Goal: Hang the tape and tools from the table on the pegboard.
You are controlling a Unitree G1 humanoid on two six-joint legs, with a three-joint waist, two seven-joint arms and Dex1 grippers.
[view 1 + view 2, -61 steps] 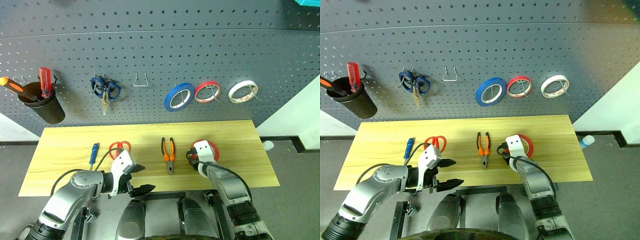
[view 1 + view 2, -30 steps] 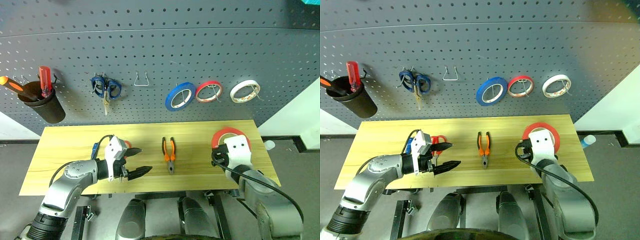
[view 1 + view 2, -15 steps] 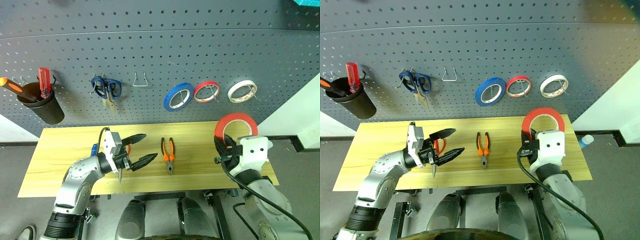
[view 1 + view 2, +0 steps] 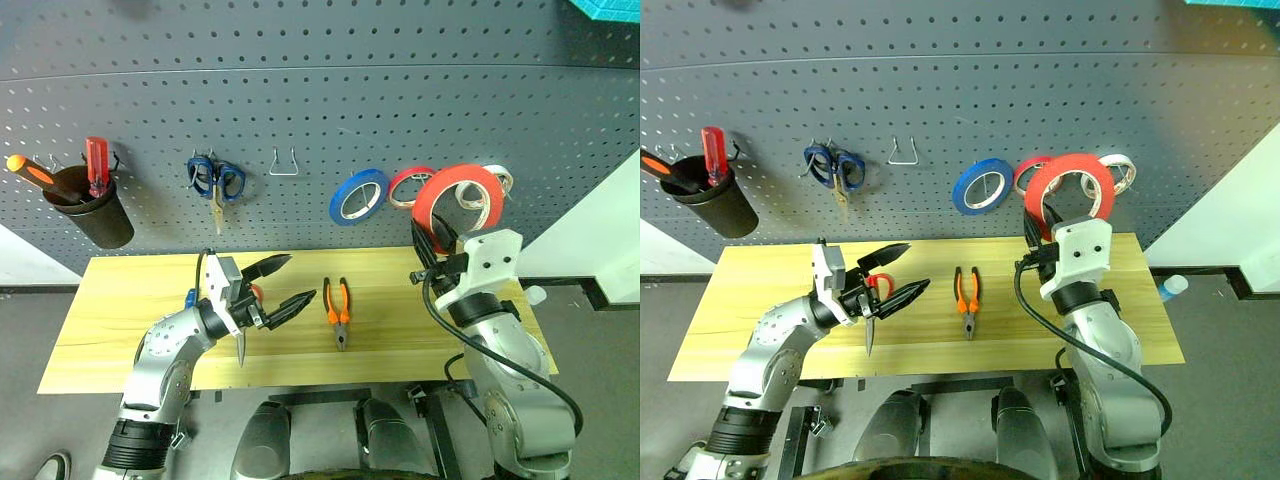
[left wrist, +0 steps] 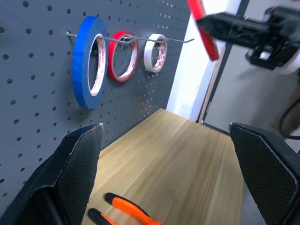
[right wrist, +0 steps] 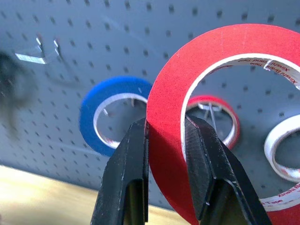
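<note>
Tape is clamped edge-on through its wall in the right claw, one finger inside the pale core, the other on the outer face; the ring stands upright, its flat face toward the pegboard. From that claw the board lies dead ahead, at 12 o'clock. Hung rolls sit close behind the ring: blue roll at 10 o'clock, small red roll directly behind the core, white roll at 3 o'clock. Judgement: the ring's hole must line up with a free hook tip. Left claw hangs released over the tabletop, with the pliers below it at 7 o'clock.
</note>
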